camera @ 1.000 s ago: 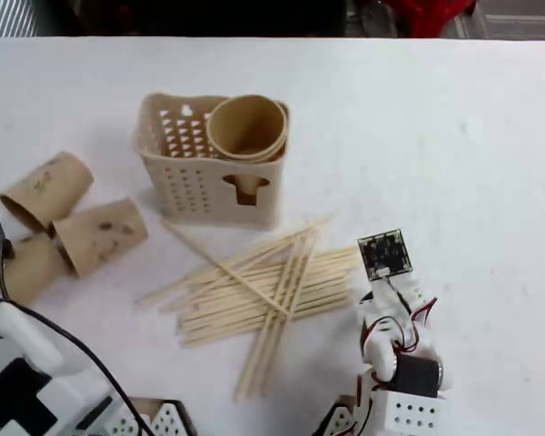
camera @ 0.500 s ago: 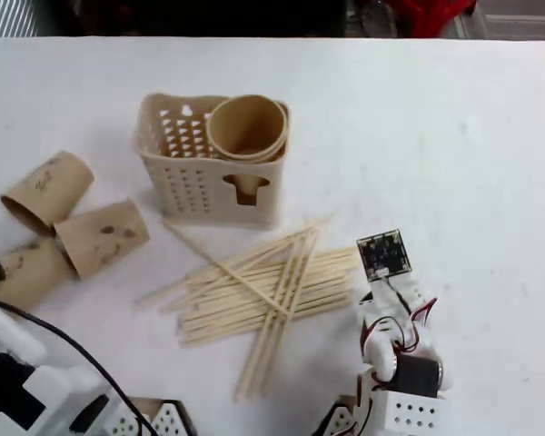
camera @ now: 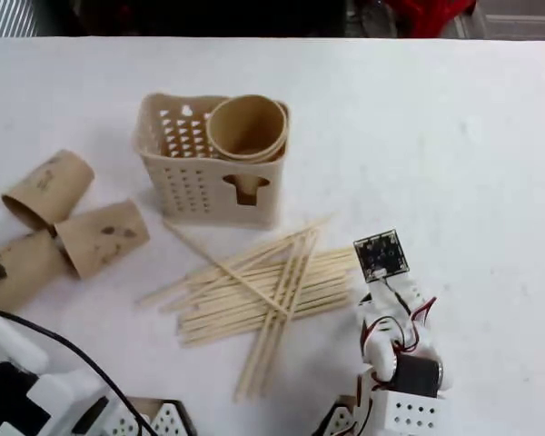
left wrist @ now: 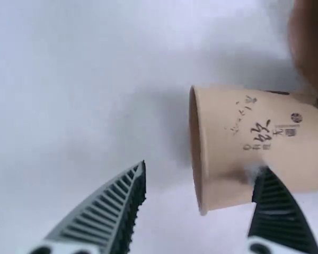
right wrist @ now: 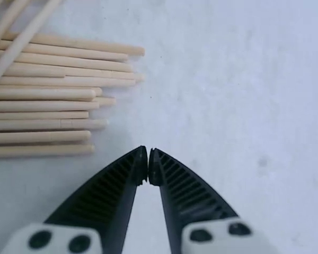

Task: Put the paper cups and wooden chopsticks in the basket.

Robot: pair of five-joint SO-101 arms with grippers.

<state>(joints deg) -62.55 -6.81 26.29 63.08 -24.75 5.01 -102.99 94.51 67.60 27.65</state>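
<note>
In the high view, a beige perforated plastic basket stands on the white counter. A nested stack of brown paper cups sits upright inside it at one end. Three tipped paper cups lie on their sides off to one side of the basket. A loose pile of pale wooden chopsticks lies on the counter just in front of it, some crossing others. The right arm sits beside the end of the pile. The left arm is near the nearest tipped cup.

In the left wrist view, the left claw is spread wide around the rim end of that cup. One finger lies against the cup's wall, and the other is apart from it.

In the right wrist view, the right claw is closed tip to tip with nothing in it. It is over bare counter just beside the chopstick ends.
</note>
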